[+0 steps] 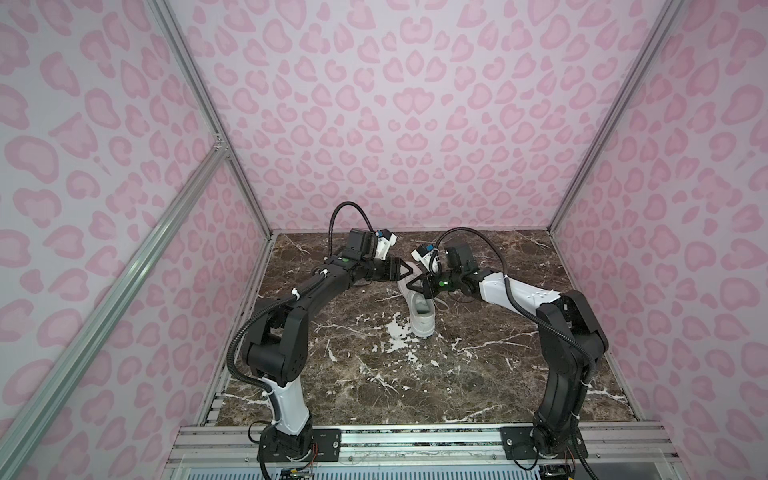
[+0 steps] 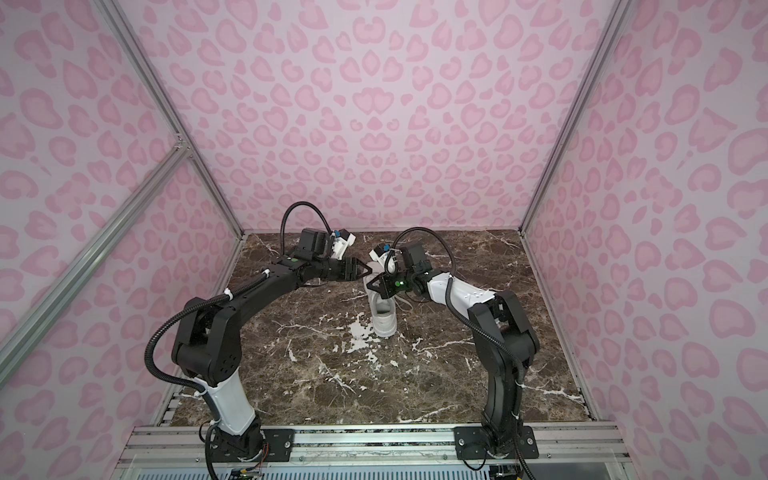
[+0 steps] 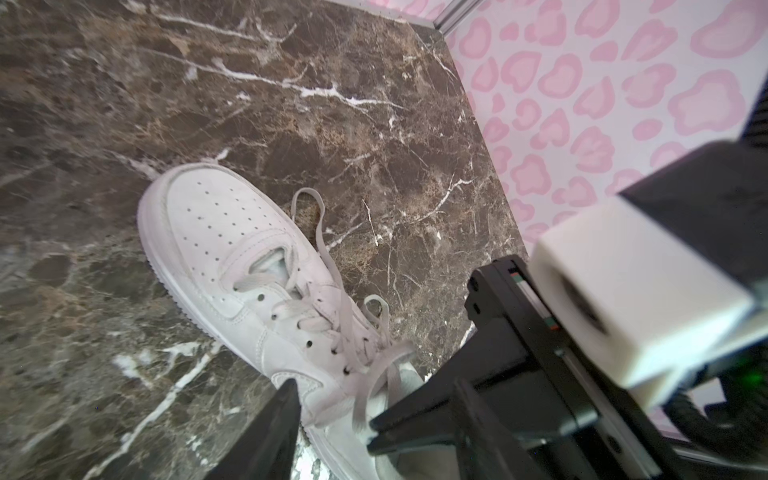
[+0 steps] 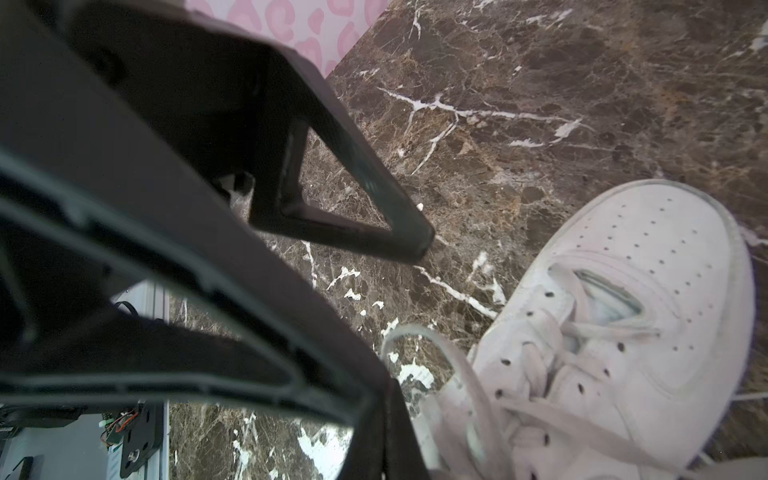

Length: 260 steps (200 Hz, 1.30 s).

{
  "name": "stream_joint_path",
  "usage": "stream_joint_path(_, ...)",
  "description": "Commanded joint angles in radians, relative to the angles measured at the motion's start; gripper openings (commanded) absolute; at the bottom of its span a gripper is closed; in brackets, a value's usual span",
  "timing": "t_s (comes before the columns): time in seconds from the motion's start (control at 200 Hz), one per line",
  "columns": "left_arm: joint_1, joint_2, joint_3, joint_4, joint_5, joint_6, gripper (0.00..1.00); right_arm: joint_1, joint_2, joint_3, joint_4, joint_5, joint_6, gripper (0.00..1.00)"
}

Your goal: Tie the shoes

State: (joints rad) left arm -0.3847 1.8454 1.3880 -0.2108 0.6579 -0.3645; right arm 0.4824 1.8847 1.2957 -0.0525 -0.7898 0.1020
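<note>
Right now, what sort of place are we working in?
Likely a purpose-built robot test cell, not a home: pink leopard-print panel walls on aluminium frame posts, a dark brown marble-pattern tabletop, and a lone white low-top sneaker as workpiece.

One sneaker (image 1: 422, 321), two grippers (image 1: 409, 269) (image 1: 409, 286)
</note>
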Motion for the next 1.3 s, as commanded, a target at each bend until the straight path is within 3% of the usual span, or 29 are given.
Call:
stream_joint_path(0.0, -0.013, 0.026, 0.001, 0.059, 0.017, -0.016, 0.56, 0.002, 0.001, -0.001, 0.010, -0.004, -0.002, 0.03)
stream_joint_path(0.24, -0.027, 0.059, -0.002, 0.057, 0.017, -0.018, 0.38, 0.002, 0.004, 0.011, 0.003, -0.009, -0.008, 0.03)
stream_joint_path(0.4, -0.025, 0.057, 0.003, 0.047, 0.006, -0.010, 0.04, -0.002, 0.004, 0.015, -0.011, -0.009, -0.015, 0.03)
stream_joint_path(0.455, -0.022, 0.050, 0.002, 0.039, -0.004, -0.001, 0.03, -0.007, -0.003, 0.008, -0.010, -0.008, -0.015, 0.07)
stream_joint_path(0.57, -0.013, 0.025, -0.004, 0.032, -0.023, 0.008, 0.04, -0.031, -0.032, -0.013, -0.006, -0.009, 0.001, 0.26)
stream_joint_path(0.7, -0.005, 0.015, 0.009, 0.007, -0.031, 0.022, 0.04, -0.064, -0.069, -0.042, -0.040, 0.010, -0.021, 0.29)
stream_joint_path(0.895, -0.003, 0.031, 0.037, -0.022, -0.025, 0.038, 0.03, -0.082, -0.070, -0.028, -0.152, 0.084, -0.156, 0.33)
stream_joint_path(1.295, -0.003, 0.046, 0.092, -0.122, -0.034, 0.095, 0.03, -0.075, 0.033, 0.093, -0.264, 0.014, -0.254, 0.33)
